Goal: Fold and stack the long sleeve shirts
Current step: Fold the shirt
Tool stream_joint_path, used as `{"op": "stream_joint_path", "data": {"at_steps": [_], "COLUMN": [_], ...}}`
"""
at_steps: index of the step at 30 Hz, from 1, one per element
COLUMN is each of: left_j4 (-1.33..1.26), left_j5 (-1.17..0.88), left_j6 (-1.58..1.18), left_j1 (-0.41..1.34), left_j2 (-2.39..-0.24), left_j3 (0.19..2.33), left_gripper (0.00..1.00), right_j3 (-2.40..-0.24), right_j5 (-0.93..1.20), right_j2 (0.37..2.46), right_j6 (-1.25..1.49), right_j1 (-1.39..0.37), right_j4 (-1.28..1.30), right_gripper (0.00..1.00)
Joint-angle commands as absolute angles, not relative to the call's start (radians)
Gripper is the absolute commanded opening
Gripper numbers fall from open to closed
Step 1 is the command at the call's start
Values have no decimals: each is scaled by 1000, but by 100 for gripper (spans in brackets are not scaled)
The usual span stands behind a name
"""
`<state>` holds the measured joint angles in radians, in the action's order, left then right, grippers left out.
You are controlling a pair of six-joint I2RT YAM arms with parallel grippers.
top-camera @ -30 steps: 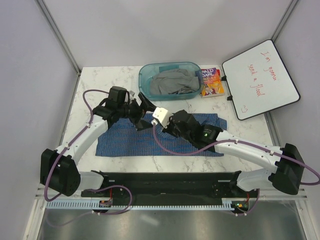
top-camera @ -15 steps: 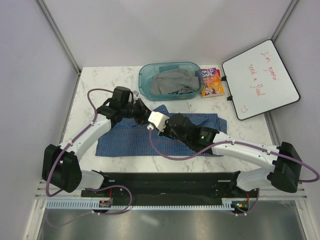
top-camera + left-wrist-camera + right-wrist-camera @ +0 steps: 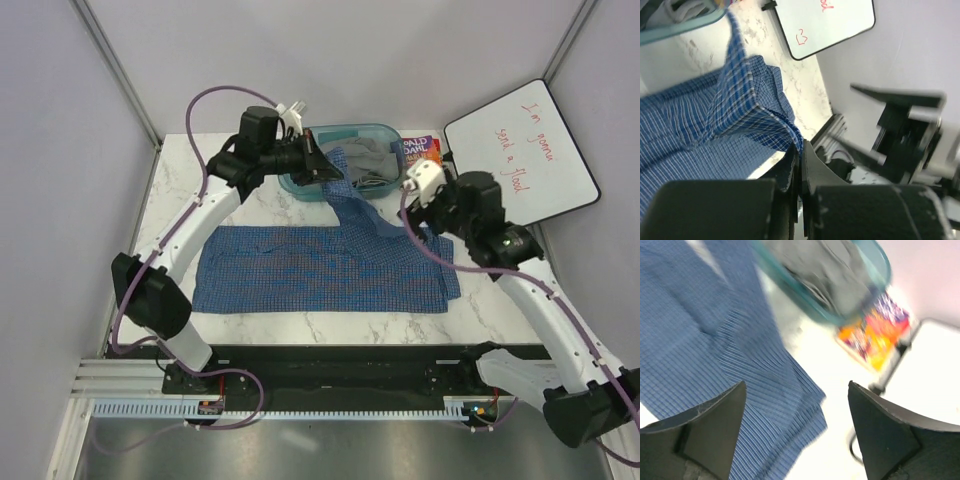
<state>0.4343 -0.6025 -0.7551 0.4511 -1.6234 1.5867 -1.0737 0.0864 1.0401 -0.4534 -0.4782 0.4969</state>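
A blue fine-checked long sleeve shirt (image 3: 320,268) lies spread flat across the middle of the marble table. One strip of it (image 3: 352,200) is pulled up and back toward the bin. My left gripper (image 3: 328,172) is raised at the bin's front edge and shut on the end of that strip; the left wrist view shows the cloth (image 3: 747,102) pinched between the closed jaws (image 3: 799,152). My right gripper (image 3: 412,222) hovers over the shirt's right end, open and empty. In the right wrist view its fingers (image 3: 796,385) stand wide apart above the cloth (image 3: 715,350).
A teal plastic bin (image 3: 300,137) holding grey clothing (image 3: 365,160) stands at the back centre. Next to it on the right lie a colourful book (image 3: 422,160) and a whiteboard (image 3: 530,150) with red writing. Walls close in the table on the left and at the back.
The left gripper shut on a part of the shirt and lifted it up and back toward the bin. The right gripper opened, let go and drew away to the right.
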Motion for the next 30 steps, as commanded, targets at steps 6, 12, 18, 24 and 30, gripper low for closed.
{"op": "stream_joint_path", "data": {"at_steps": [6,12,18,24,30], "left_j4": [794,974,1022,986,858], "left_j5": [-663,-640,-595,-583,-589], "left_j6": [-163,112,251,324,454], "left_j1": [494,448,301,220,190], "left_j2": [-1574,-1412,-1379,-1365,-1309], "left_j3": [1628,1392,1296,1235,1119], "left_gripper": [2,2,2,7,12], "right_j3": [-1247,-1276,-1275,-1243,-1190], "right_j5": [472,537,551,538,517], "right_j2": [1248,1362,1450,1485,1496], "right_j6": [-502,-500,-499,-488,-466], "right_j1": [-9,21,18,6,-60], "right_j4": [758,801,839,845,824], "right_gripper": [94,95,97,87,74]}}
